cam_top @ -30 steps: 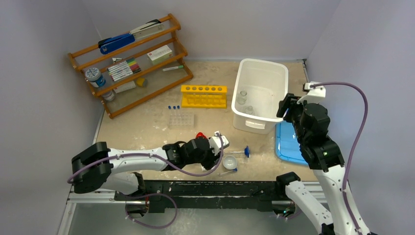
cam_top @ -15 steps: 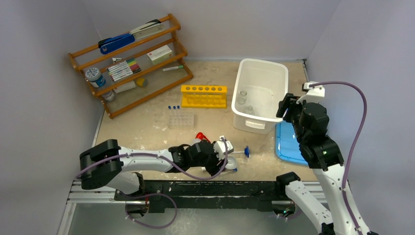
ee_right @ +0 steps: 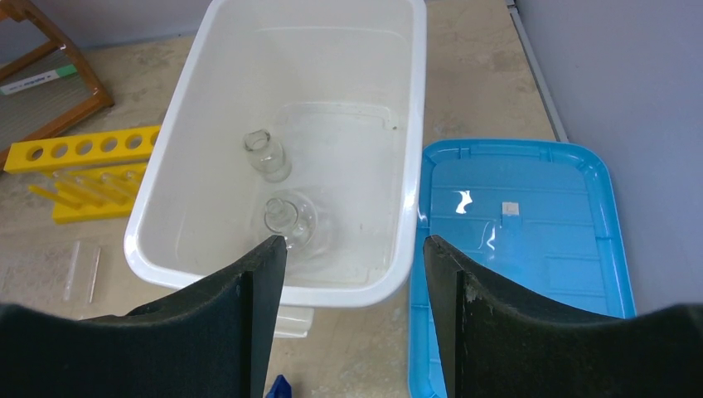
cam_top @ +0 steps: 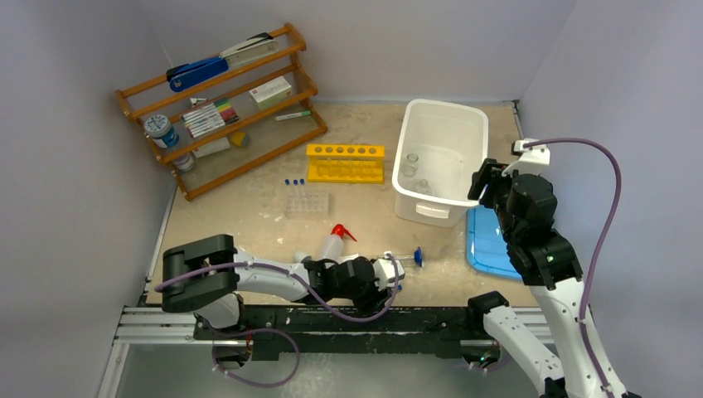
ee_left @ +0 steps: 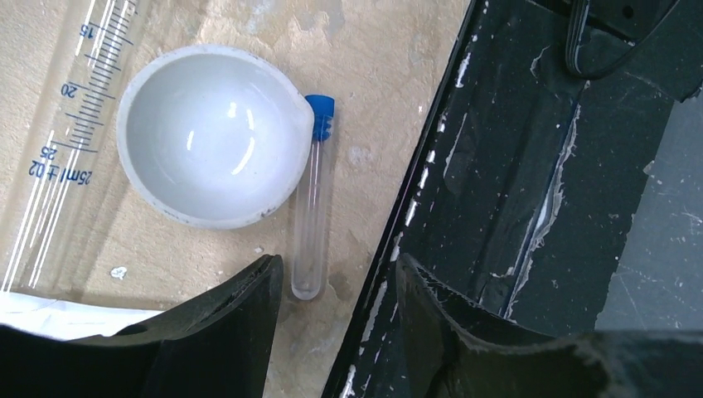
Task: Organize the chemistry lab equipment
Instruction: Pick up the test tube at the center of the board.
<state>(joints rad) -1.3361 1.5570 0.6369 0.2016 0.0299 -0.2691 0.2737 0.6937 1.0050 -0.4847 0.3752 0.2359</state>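
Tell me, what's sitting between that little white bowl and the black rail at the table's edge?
A blue-capped clear tube lies flat there, close beside the white bowl, short of the black rail; the left wrist view shows it.

Glossy white dish (ee_left: 214, 137), clear glass tube (ee_left: 312, 222)

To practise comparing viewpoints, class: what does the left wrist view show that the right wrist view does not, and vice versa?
Left wrist only: white dish, blue-capped tube beside it, graduated cylinder. Right wrist only: white bin holding two glass flasks, blue lid, yellow rack. Both: sandy tabletop and an open gripper, left gripper and right gripper respectively.
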